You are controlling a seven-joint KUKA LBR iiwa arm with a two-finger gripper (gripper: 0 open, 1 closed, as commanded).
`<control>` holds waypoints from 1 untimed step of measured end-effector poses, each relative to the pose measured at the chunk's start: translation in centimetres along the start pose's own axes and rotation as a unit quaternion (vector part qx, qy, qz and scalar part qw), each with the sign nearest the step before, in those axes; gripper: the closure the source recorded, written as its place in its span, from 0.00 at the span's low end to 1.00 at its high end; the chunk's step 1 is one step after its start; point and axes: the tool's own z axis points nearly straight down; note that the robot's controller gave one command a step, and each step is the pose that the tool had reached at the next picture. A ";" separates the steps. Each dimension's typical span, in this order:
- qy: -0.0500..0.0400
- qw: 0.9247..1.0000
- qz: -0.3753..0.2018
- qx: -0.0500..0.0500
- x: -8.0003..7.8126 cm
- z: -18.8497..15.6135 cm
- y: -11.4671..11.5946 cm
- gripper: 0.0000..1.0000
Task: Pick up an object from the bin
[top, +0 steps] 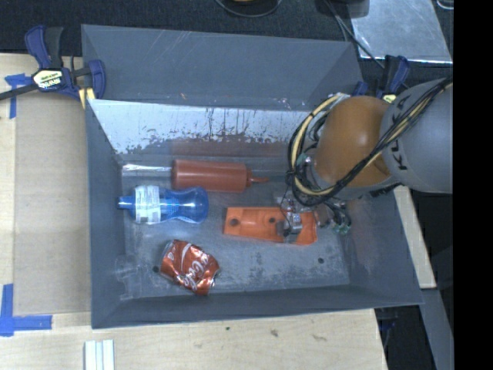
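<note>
Camera view: pincer [293, 223] hides part of the orange block [248, 223].

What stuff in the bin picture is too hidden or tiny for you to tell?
- Camera view: the right end of the orange flat part is covered by the gripper.
- Camera view: the back right corner of the bin is hidden behind the arm's orange cover.
- Camera view: the crushed red can has writing too crumpled and small to read.

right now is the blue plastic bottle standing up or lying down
Lying down: the clear blue plastic bottle rests on its side on the grey metal bin's floor, its cap end toward the view's left.
</note>
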 end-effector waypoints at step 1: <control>0.003 1.000 0.000 0.000 0.1 -1.7 0.0 1.00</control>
